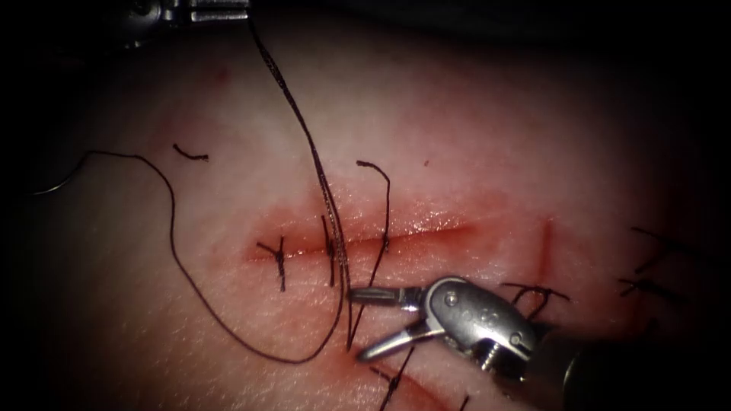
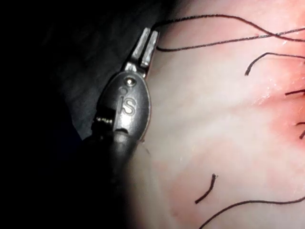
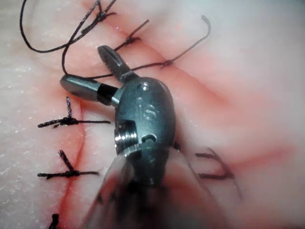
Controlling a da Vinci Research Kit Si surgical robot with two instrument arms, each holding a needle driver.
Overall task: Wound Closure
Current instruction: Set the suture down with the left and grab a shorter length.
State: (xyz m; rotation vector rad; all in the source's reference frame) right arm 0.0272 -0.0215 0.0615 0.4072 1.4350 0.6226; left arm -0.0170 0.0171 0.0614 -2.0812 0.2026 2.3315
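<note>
You have the dark thread (image 1: 320, 175) running taut from the top edge down across the cut (image 1: 365, 242), looping wide over the tissue (image 1: 495, 137) left of it. Finished stitches (image 1: 280, 259) cross the glistening red cut.

Stray thread snippet (image 1: 190, 155) upper left; older knotted stitches (image 1: 537, 292) lower right.

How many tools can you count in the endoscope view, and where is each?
2. The left tool is at the top, above the cut, jaws shut on the thread. The right tool lies just below the cut, jaws open, holding nothing.
</note>
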